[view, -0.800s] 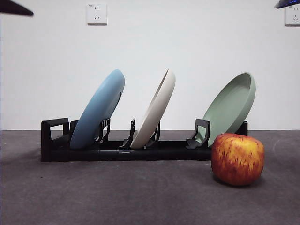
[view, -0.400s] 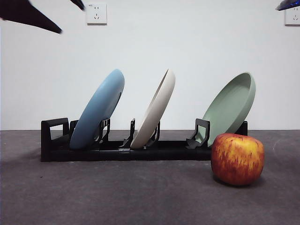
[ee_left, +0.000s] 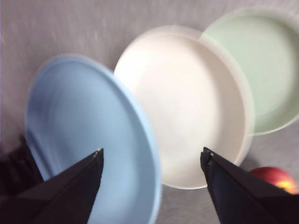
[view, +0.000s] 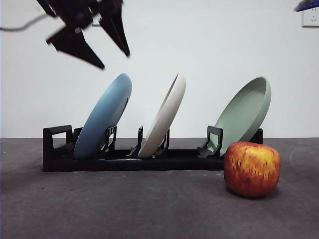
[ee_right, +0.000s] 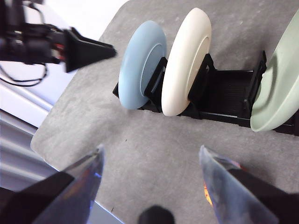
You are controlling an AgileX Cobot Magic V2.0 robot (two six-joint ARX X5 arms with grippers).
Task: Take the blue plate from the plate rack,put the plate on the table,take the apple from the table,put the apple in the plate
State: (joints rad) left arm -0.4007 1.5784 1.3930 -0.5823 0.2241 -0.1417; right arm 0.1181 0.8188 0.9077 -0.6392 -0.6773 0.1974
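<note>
Red-streaked over yellow, the apple (view: 251,169) sits nearest on the grey tabletop (view: 124,209), just in front of the plate rack's (view: 57,149) right end. Behind it, the blue plate (view: 103,116) leans in the rack's left slot, the cream plate (view: 163,115) mid-rack, the green plate (view: 244,114) right. Above the blue plate hangs the left tool (view: 115,60), jaws spread. The right tool (ee_right: 149,156) waits high, also spread.

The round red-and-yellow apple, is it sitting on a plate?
No, the round red-and-yellow apple rests directly on the dark grey table, beside the long black plate rack.
</note>
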